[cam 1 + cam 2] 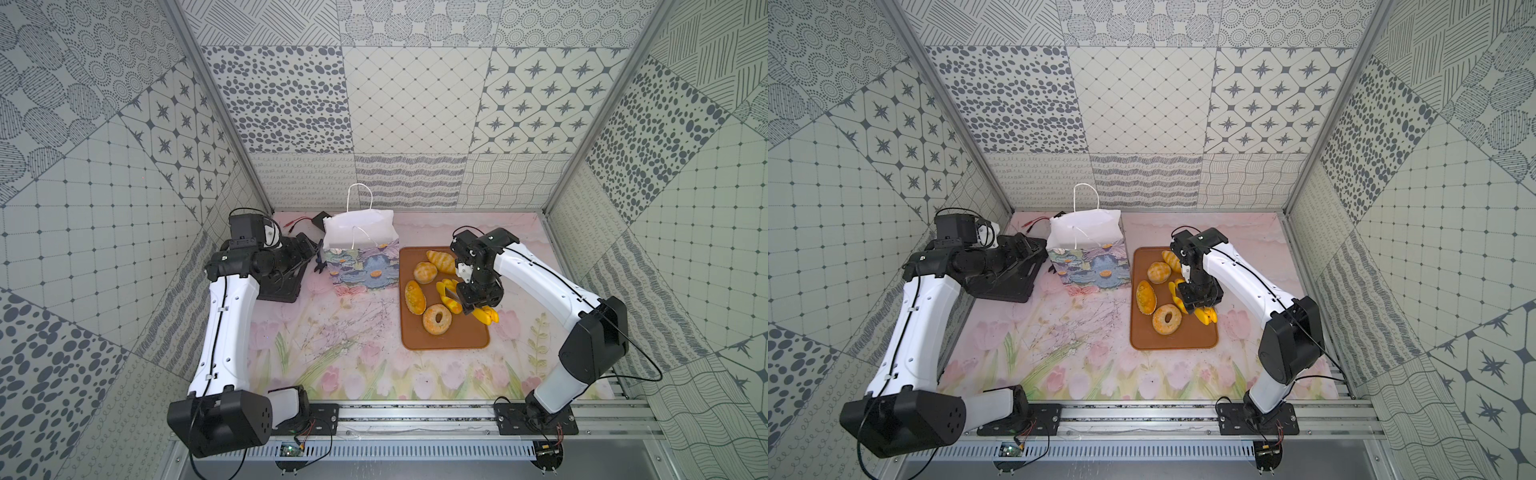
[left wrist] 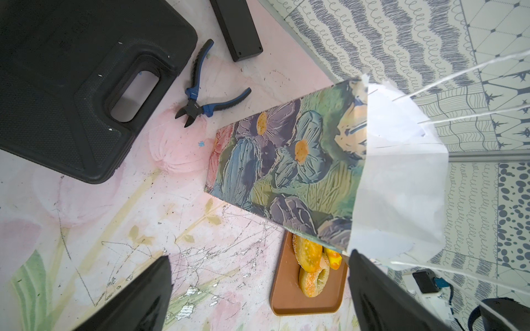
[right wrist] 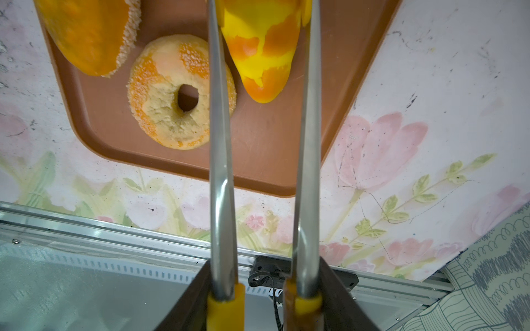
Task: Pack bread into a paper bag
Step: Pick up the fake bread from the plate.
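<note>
Right gripper (image 3: 265, 301) clamped on tongs (image 3: 220, 172) straddling a striped loaf (image 3: 258, 43) over the tray (image 1: 444, 338); left gripper (image 2: 259, 255) wide open, empty, paper bag (image 1: 361, 270) at tray's ten o'clock.

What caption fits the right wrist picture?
Metal yellow-handled tongs straddle a striped yellow-orange loaf beside the ring-shaped bagel on a brown tray.

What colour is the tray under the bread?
Reddish-brown; the flat rectangular tray shows best in a top view.
</note>
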